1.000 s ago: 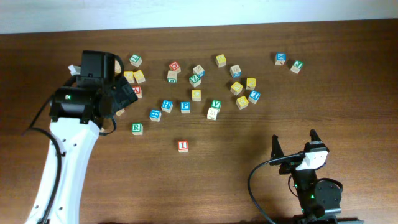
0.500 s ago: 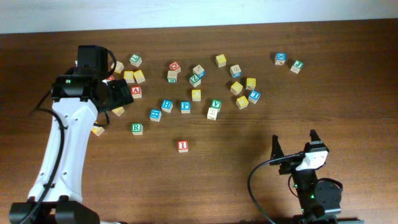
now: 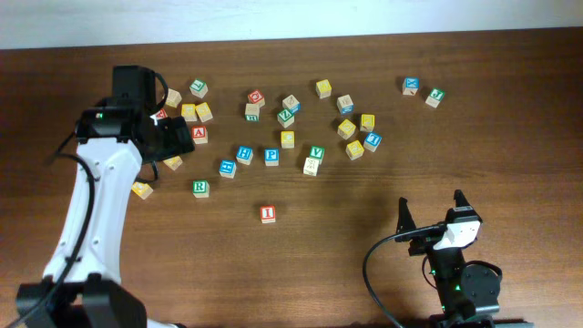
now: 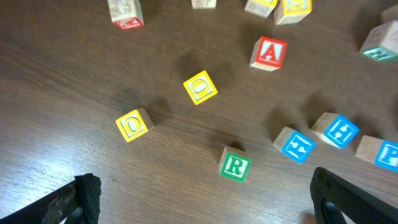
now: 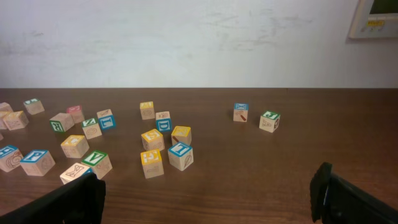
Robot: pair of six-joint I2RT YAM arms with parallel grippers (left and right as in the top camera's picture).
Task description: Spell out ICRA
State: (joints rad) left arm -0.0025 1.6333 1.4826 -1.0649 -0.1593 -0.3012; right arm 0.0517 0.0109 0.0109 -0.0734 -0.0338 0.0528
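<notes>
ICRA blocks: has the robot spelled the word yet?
Not yet. The red I sits alone in front of the pile, maybe placed. Nothing is in hand: the left gripper hangs open near the green R and red A, and the right gripper is open. The other three letters are left to line up.

A dark brown wooden counter [image 3: 510, 164] carries a loose scatter of small lettered cubes across its far half. Near the middle are a blue P cube [image 3: 271, 156], a blue-printed cube [image 3: 244, 154] just left of it, and a green V cube [image 3: 316, 152] to its right with a pale cube [image 3: 311, 167] just beside the V's near side. Toward the far right corner a blue-topped cube [image 3: 412, 86] and a green-lettered cube [image 3: 434, 97] sit close together, apart from the rest, and beyond the far edge rises a white wall [image 5: 186, 37] bearing a beige panel [image 5: 376, 15].
</notes>
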